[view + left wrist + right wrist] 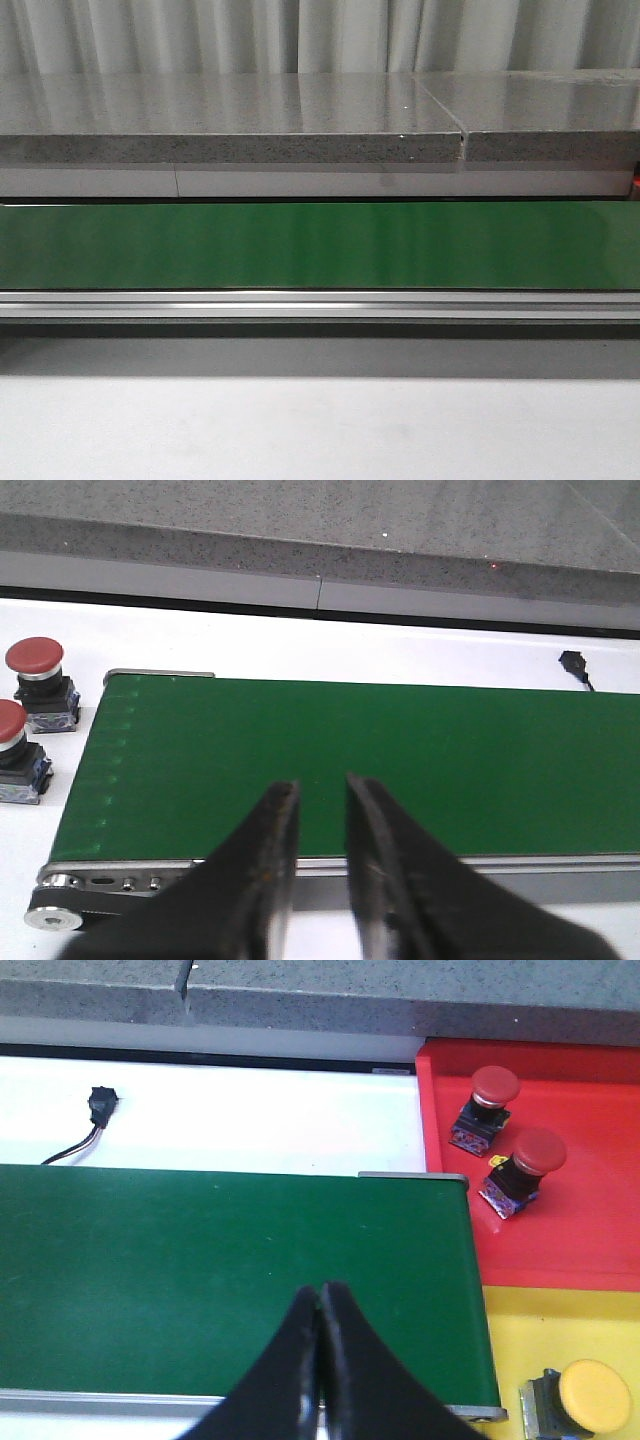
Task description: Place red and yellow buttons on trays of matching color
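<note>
Meanwhile, the left gripper hovers over the near edge of the green belt with a narrow gap between its jaws, holding nothing. Off the belt's end, on the white bench, two red buttons stand upright, close together, one behind the other. The right gripper hangs pinched shut and empty over the belt's other end. Beyond that end, two more red buttons already sit in the red tray, and a yellow button lies in the yellow tray.

The likely step is fetching a waiting red button. Doing it well means widening the left jaws first, closing on the body below the cap, and keeping clear of its neighbour.
</note>
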Robot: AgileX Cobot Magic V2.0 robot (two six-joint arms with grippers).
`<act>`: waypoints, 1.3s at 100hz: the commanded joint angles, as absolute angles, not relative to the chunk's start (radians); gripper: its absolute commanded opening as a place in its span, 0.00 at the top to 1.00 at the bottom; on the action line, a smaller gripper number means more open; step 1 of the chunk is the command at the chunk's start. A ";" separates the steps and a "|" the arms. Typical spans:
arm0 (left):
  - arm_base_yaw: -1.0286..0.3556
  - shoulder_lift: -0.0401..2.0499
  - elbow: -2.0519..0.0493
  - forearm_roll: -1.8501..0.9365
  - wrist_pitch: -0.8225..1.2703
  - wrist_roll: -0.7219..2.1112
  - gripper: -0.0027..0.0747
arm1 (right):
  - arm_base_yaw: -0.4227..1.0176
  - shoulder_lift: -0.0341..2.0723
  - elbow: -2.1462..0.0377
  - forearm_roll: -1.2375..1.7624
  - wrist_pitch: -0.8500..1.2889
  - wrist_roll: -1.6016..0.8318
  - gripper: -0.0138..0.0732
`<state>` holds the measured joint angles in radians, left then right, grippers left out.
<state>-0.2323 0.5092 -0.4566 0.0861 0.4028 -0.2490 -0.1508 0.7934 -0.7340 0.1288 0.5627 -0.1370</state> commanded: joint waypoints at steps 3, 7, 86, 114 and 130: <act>-0.240 0.511 -0.486 0.088 0.330 -0.256 0.45 | -0.150 0.787 -0.769 0.122 0.506 -0.144 0.92; -0.240 0.511 -0.486 0.088 0.330 -0.256 0.34 | -0.150 0.787 -0.769 0.122 0.506 -0.144 0.92; 0.121 0.723 -0.829 0.233 0.468 -0.449 0.21 | -0.150 0.787 -0.769 0.122 0.506 -0.144 0.92; 0.271 1.040 -0.958 0.132 0.490 -0.459 0.21 | -0.150 0.787 -0.769 0.122 0.506 -0.144 0.92; 0.278 1.236 -1.020 0.130 0.496 -0.459 0.21 | -0.150 0.787 -0.769 0.122 0.506 -0.144 0.92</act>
